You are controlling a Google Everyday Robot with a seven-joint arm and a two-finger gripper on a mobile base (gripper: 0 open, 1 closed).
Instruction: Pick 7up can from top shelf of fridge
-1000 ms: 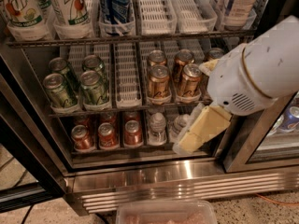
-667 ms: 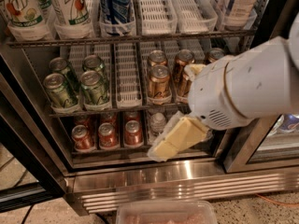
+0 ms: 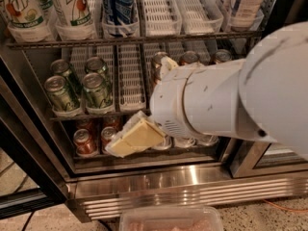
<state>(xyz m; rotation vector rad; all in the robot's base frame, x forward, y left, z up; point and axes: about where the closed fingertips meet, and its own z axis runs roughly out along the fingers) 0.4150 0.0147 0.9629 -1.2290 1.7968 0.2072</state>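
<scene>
Two 7up cans stand at the left of the top shelf (image 3: 134, 40): one (image 3: 72, 6) next to the blue Pepsi can (image 3: 118, 1), another (image 3: 21, 8) at the far left. Both are tall and white with green lettering, and their tops are cut off by the picture's edge. My gripper (image 3: 131, 139), cream-coloured, points down-left in front of the lowest rack, well below the 7up cans and holding nothing I can see. The big white arm (image 3: 231, 100) fills the right half and hides the right side of the middle rack.
Short green cans (image 3: 96, 88) stand on the middle rack and gold cans (image 3: 190, 57) peek over the arm. Red cans (image 3: 85, 142) are on the lowest rack. The fridge's steel base grille (image 3: 192, 191) is below, with a pink tray (image 3: 171, 219) on the floor.
The arm has swung left and nearer to the camera, now covering most of the gold cans. The gripper has moved left in front of the lowest rack.
</scene>
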